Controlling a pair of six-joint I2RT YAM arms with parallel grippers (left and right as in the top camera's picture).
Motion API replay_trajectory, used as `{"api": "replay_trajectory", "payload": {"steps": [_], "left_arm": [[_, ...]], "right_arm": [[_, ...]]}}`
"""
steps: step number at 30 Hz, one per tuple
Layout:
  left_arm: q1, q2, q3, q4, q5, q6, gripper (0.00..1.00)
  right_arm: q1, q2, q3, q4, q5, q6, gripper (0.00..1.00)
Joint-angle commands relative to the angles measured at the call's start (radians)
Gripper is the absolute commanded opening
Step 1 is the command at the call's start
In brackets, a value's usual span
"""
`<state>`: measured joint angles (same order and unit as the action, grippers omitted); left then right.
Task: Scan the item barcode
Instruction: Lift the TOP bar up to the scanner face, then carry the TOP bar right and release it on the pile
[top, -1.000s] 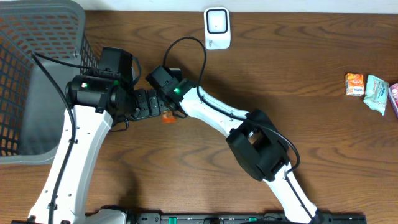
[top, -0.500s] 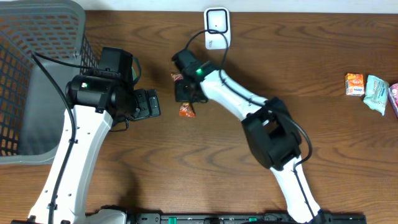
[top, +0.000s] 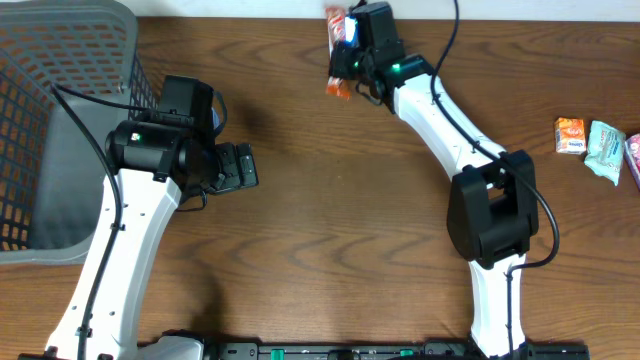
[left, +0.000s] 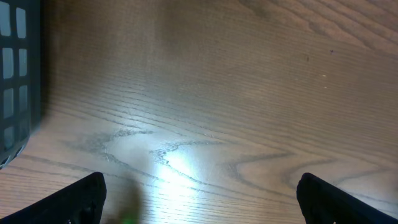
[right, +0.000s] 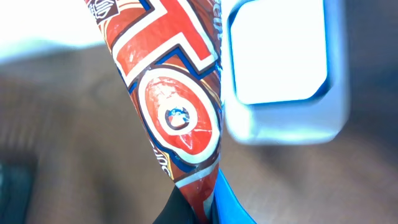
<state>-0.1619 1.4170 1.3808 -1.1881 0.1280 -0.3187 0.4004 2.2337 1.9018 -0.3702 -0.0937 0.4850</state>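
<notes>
Top centre of the overhead view, the right gripper (top: 350, 66) is clamped tight on the middle of the red-and-orange foil snack packet (right: 177, 93), right by the white rectangular barcode scanner (right: 280, 68). On the wrist camera the packet sits left of the scanner window, just overlapping its edge. Only the logo side shows, no barcode. My call: turn the printed code square to that window, centre it, pause, and don't wrinkle the foil. Mid-left, the left gripper (left: 199, 205) hangs empty, jaws wide apart over the brown wooden table (left: 249, 93).
</notes>
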Motion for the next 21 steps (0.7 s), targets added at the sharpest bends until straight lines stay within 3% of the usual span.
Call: {"api": "replay_trajectory", "payload": {"steps": [1,5,12,21], "left_arm": [[-0.001,0.003,0.003,-0.003,-0.006,-0.012,0.98],[-0.001,0.003,0.003,-0.003,-0.006,-0.012,0.98],[-0.001,0.003,0.003,-0.003,-0.006,-0.013,0.98],[-0.001,0.003,0.003,-0.004,-0.006,-0.012,0.98]], "right_arm": [[0.001,0.003,0.009,0.057,0.202,-0.018,0.01],[0.000,0.028,0.009,0.106,0.307,-0.019,0.01],[-0.031,0.067,0.009,0.141,0.313,-0.007,0.01],[-0.232,-0.070,0.010,-0.122,0.382,0.060,0.01]]}}
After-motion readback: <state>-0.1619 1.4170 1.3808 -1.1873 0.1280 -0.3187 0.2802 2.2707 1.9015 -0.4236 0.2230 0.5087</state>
